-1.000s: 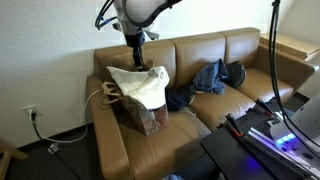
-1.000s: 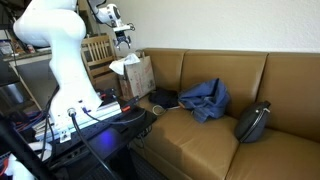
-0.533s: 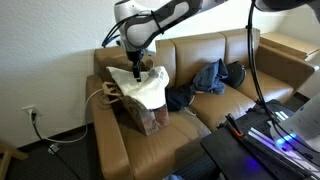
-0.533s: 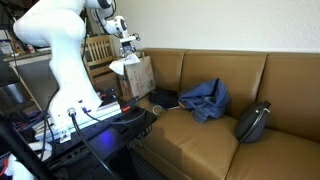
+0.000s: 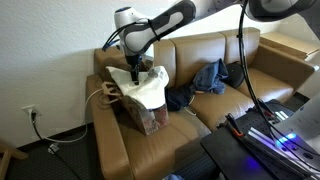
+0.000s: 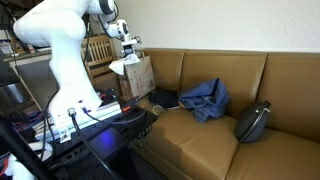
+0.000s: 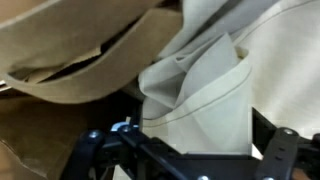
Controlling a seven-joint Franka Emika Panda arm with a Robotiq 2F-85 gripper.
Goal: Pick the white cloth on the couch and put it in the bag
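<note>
Couch (image 5: 205, 52), bag (image 5: 150, 118), cloth (image 7: 200, 95) folds only in wrist view

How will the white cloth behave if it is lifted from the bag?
Probably floppy: the white cloth sags in folds over the bag. Probably light too, since the bag stands upright under it. Loose edges may catch on the bag's rim.

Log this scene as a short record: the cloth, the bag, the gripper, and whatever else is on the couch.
white cloth: draped over the bag's open top, partly inside
bag: brown paper, upright on the seat at one end of the couch
gripper: down in the cloth, fingers spread either side of a fold, looks open
couch: tan, leather-like
other items: blue garment and dark object lying on the cushions
</note>
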